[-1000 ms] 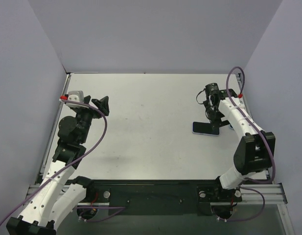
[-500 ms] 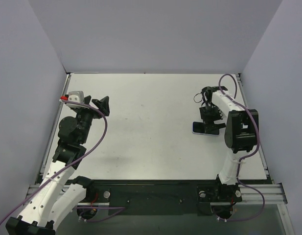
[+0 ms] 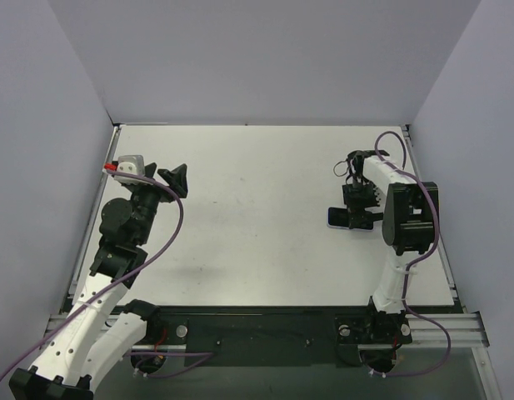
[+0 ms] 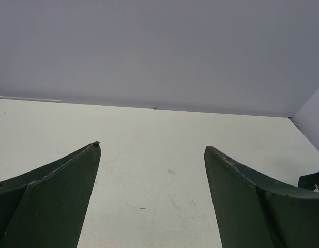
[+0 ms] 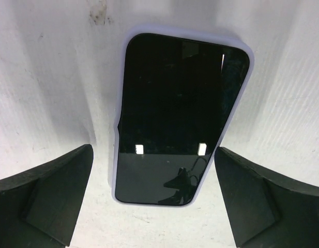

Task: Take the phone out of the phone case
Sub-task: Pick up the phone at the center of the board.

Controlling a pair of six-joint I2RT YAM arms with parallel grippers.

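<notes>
- Lying flat on the white table [image 3: 248, 250], right of centre in the overhead view: one phone [image 5: 175, 113], dark screen upward, seated in its phone case [image 5: 116, 178].
- Phone case: pale lavender. Its rim shows around the top and both long edges of the screen in the right wrist view.
- Phone, right wrist view: runs lengthwise from top centre to lower centre of the frame, slightly slanted. Two small bright reflections sit in the lower half of the glass.
- Right gripper [image 5: 153, 150]: points down over the phone with its fingers spread wide, one at the lower left of the frame, one at the lower right. Each finger stands outside a long side of the case, the left one with bare table showing between, the right one right at the case's edge. Nothing is held.
- Right arm, overhead view: folded along the right edge of the table. Its black gripper covers the middle and part of the right of the phone, so only the left end and the lower right corner show.
- Left gripper [image 3: 163, 175]: upper left of the overhead view, well apart from the phone. It points across the table toward the grey back wall [image 4: 159, 46]. Its fingers are spread wide with nothing between them.
- Purple cable [image 3: 169, 237]: loops along the left arm.
</notes>
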